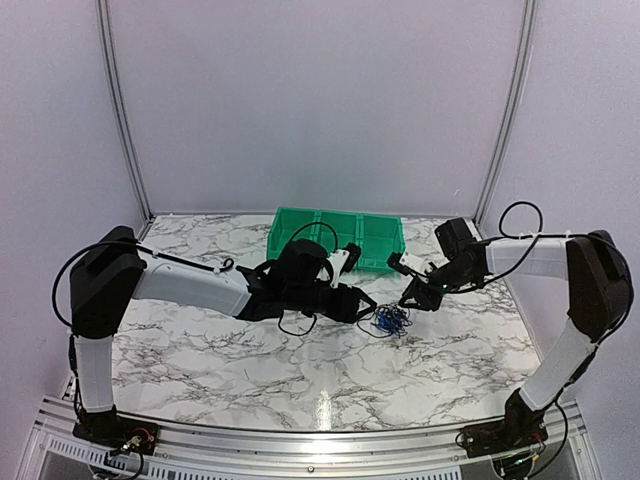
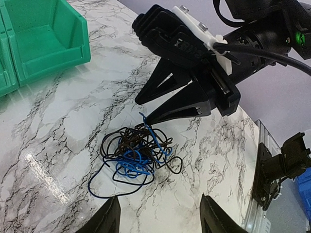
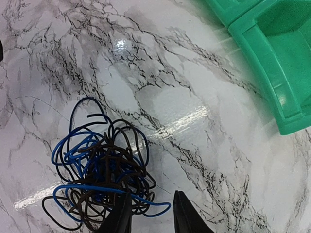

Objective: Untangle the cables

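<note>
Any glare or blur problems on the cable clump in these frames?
Top external: one glare spot on the table near the bottom edge, and the cables are too small to separate strands. Left wrist: a glare streak left of the cables, strands sharp. Right wrist: several glare patches, one beside the cables' lower left, strands sharp.

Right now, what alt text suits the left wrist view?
A knotted clump of black and blue cables lies on the marble table, with the right tool poised right over it, jaws parted. Fingers of the left tool frame the bottom edge; a green bin sits top left.
</note>
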Robot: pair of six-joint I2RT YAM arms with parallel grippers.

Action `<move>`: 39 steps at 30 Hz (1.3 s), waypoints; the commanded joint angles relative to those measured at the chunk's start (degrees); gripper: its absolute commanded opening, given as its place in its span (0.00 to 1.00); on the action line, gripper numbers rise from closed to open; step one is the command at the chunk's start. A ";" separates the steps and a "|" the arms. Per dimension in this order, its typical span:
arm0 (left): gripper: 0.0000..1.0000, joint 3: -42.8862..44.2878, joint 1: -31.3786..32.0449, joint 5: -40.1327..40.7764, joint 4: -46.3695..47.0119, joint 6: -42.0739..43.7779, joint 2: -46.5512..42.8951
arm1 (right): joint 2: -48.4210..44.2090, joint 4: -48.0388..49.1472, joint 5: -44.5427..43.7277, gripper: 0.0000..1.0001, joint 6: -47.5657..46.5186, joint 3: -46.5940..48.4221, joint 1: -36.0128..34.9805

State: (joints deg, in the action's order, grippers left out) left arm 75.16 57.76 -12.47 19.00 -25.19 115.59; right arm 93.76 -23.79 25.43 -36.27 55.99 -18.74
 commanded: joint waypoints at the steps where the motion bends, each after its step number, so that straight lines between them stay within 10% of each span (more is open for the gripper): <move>1: 0.58 -0.06 0.25 -0.76 0.41 -0.29 -1.78 | 1.19 1.14 -1.86 0.31 0.00 1.71 -0.01; 13: 0.58 -0.60 0.25 -1.52 1.44 -1.09 -1.18 | 4.71 1.42 -1.61 0.41 -0.34 1.39 -0.97; 29: 0.63 -3.75 0.63 9.30 12.11 -0.36 -0.18 | -2.06 -0.86 1.39 0.00 2.66 -0.23 -0.95; 39: 0.64 3.98 1.92 5.85 18.70 -3.34 7.65 | -6.02 -2.21 4.37 0.00 4.12 0.27 -1.16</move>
State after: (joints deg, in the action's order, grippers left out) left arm 75.85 59.18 -5.58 33.82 -26.83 120.27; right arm 89.17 -24.64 27.94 -33.43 55.99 -19.14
